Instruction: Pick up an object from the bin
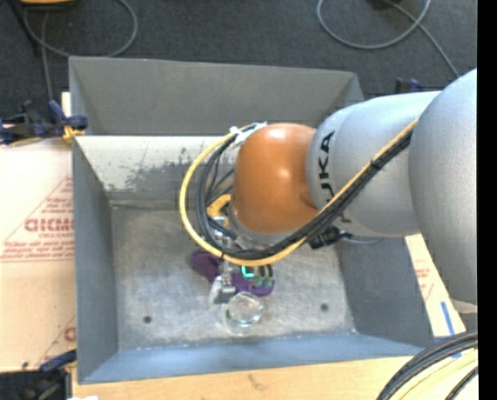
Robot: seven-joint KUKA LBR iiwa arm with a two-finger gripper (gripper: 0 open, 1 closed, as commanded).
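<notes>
My claw [226, 288] is low over the near middle of the bin [132, 248], on a purple thing [203, 263]. A clear cup [245, 313] sits just nearer. I can't tell if the claw is apart or together.

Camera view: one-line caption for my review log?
The gripper low in the grey bin, beside a purple thing and a clear round thing.

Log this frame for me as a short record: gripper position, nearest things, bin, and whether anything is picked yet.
gripper: low over the bin floor, near the front middle
nearest things: purple thing, partly hidden beneath the gripper; clear round thing, perhaps a cup, just in front of it
bin: grey metal, these things lying on its floor
picked: cannot tell; nothing seen lifted off the floor
</notes>
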